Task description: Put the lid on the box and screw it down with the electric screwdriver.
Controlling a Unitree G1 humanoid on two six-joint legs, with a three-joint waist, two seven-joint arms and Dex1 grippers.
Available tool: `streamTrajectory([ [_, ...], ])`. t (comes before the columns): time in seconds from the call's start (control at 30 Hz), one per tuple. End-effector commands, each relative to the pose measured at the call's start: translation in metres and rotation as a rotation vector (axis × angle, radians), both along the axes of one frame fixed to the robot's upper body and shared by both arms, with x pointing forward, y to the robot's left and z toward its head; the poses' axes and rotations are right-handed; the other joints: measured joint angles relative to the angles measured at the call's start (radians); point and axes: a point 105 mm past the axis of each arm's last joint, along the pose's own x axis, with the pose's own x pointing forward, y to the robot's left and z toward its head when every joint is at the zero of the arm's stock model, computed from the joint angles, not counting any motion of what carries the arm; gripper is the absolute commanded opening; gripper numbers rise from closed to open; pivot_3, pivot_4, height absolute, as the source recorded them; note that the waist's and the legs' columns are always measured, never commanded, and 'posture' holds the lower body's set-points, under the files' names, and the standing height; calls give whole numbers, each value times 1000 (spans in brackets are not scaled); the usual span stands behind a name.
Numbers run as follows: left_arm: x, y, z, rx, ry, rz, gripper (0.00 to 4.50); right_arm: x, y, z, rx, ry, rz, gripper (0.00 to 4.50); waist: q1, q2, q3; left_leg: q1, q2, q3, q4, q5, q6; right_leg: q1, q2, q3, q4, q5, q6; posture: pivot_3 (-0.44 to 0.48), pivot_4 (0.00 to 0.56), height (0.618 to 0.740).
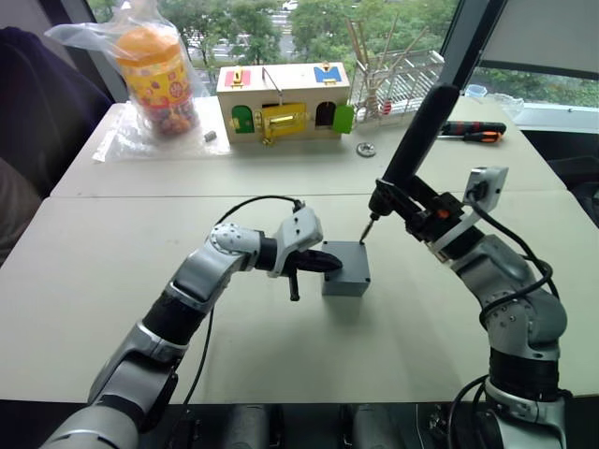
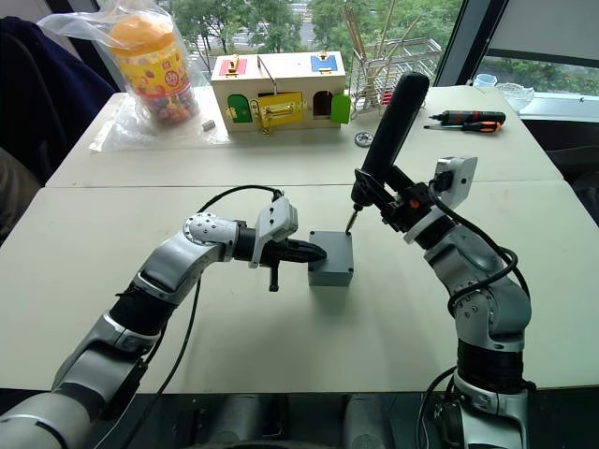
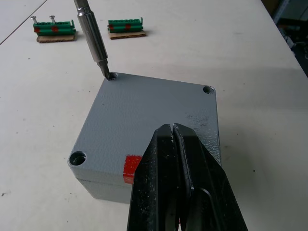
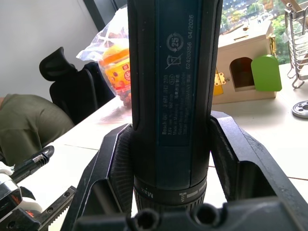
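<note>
Left wrist view shows the left gripper clenched, pressing on the lid of the box on the pale table. The right gripper grasps the electric screwdriver, bit in a corner hole. Farther, a wooden box stands before the windows.

Table: box, wooden box, jar bag.

Right gripper clamped round the electric screwdriver, wooden box sitting behind the screwdriver.
</note>
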Motion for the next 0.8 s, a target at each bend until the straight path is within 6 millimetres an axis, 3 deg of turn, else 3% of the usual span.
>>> streamTrajectory([
  [0.03,0,0,-1,2,3,3,0,-4,-2,8,6,-28,1,1835,0,0,0,0,0,0,0,0,0,0,0,0,0,0,0,0,150,708],
  [0.47,1,0,-1,-2,2,5,0,-3,1,6,-5,-32,4,1835,-1,0,0,0,0,0,0,0,0,0,0,0,0,0,0,0,150,708],
  [0.8,-3,3,-9,27,15,-1,0,-17,37,-26,-223,-39,116,1835,-2,-3,-2,1,0,0,0,0,0,1,0,0,0,0,0,0,150,708],
])
